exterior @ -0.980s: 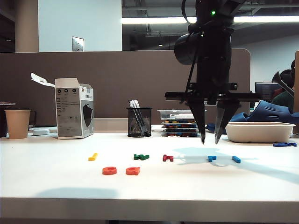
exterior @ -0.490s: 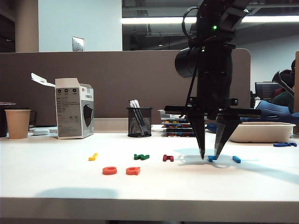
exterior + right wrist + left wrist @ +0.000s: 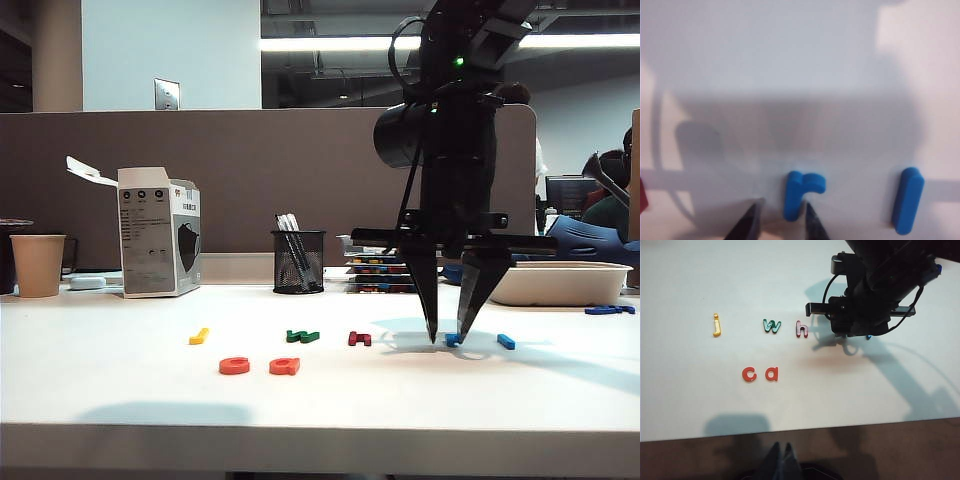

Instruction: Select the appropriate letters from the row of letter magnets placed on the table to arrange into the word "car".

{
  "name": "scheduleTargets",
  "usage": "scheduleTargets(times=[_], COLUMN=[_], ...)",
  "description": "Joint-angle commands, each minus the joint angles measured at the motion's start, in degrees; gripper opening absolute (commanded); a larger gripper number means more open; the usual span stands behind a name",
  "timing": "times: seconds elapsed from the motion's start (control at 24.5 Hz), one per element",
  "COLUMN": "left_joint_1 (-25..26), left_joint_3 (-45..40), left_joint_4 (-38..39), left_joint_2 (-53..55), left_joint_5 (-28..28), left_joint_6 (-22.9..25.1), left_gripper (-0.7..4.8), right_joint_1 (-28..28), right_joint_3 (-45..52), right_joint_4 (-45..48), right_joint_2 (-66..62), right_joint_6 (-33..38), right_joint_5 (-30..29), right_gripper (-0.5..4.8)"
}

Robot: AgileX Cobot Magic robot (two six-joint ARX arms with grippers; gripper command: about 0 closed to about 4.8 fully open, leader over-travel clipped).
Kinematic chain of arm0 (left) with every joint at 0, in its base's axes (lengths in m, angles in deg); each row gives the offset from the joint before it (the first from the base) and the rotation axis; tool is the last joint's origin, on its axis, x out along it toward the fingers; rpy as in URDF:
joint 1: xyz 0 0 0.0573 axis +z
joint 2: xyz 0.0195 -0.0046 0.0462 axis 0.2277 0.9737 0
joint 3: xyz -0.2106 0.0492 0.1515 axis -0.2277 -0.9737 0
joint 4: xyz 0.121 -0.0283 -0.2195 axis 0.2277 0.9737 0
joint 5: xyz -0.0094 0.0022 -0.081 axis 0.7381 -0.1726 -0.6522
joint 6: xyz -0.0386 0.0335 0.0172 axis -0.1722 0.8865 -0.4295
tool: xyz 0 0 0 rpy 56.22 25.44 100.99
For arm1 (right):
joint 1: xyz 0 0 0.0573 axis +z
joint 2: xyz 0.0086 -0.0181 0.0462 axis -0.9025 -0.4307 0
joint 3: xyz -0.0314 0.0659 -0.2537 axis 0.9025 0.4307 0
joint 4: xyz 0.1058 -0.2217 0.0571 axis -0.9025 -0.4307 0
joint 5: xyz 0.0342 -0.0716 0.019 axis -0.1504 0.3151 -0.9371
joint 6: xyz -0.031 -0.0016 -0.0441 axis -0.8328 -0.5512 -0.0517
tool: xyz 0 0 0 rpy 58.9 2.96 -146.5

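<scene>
1. The right tool has come down since a second ago: its tips hung clear above the white surface then, and now reach it, one on each side of the light blue "r".
2. In the right wrist view its jaws stand apart around the stem of the "r", not yet closed on it.
3. The "r" is small, flat and rounded, lying flat between the dark red "h" and the blue bar-shaped letter.
4. The orange-red "c" and orange "a" lie side by side nearer the front edge, unchanged.
5. The yellow "j" and green "w" remain in the row.
6. The left tool shows only as dark fingertips set close together; whether it is fully closed I cannot tell.
</scene>
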State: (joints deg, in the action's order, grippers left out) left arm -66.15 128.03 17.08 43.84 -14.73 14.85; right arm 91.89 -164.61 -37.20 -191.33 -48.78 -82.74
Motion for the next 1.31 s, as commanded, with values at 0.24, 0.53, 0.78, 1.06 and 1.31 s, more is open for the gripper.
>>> scheduleTargets(times=[0.24,0.53,0.78,1.06,1.31], left_joint_1=[0.04,0.04,0.04,0.04,0.04], left_joint_3=[0.24,0.24,0.24,0.24,0.24], left_joint_4=[0.0,0.0,0.0,0.0,0.0], left_joint_2=[-0.11,-0.11,-0.11,-0.11,-0.11], left_joint_5=[0.52,0.52,0.52,0.55,0.55], left_joint_6=[0.2,0.2,0.2,0.2,0.2], left_gripper=[-0.05,-0.05,-0.05,-0.05,-0.05], right_joint_1=[-0.04,-0.04,-0.02,-0.11,-0.11], right_joint_3=[-0.07,0.15,0.15,0.15,0.15], right_joint_4=[0.61,0.5,-1.27,-0.7,-0.11], right_joint_2=[0.17,-0.2,-2.49,-2.58,-2.58], right_joint_6=[0.77,1.16,1.16,1.16,1.14], right_joint_5=[0.09,0.09,-0.17,0.07,0.04], right_gripper=[1.03,1.03,1.03,0.71,0.38])
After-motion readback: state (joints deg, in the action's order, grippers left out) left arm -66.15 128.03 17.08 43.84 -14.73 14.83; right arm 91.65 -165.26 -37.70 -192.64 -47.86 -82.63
